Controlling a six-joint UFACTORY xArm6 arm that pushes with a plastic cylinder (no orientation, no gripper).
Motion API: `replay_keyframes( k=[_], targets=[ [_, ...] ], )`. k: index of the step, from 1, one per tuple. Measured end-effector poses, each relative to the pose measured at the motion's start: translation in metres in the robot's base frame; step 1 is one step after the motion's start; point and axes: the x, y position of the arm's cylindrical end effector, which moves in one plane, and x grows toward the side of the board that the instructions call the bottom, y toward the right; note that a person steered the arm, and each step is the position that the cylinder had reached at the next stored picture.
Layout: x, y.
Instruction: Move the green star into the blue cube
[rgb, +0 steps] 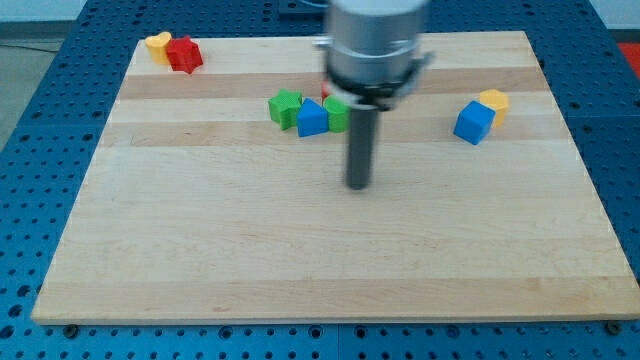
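the tip (359, 185), a bare rod with no jaws, sits below-right of the green star (285, 107), which lies up-left of it, with the blue cube (474, 122) well off toward the view's right.

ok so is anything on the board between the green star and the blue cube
In the camera view, yes: right of the green star sit a blue block and a green block, then my tip just below the line. Beyond that, bare board up to the blue cube.
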Motion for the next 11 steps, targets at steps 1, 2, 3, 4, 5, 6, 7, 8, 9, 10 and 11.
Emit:
replay_keyframes(
  k=[1,2,3,4,5,6,7,8,9,10,11],
  targets=[
    [-0.017,-0.099],
    [-0.059,-0.142],
    [-0.106,-0.136],
    [-0.116,-0.097],
    [-0.118,-0.058],
    [-0.118,-0.030],
    [-0.118,-0.007],
    [-0.118,0.018],
    [-0.118,0.040],
    [-0.114,0.022],
    [-0.103,0.001]
  ],
)
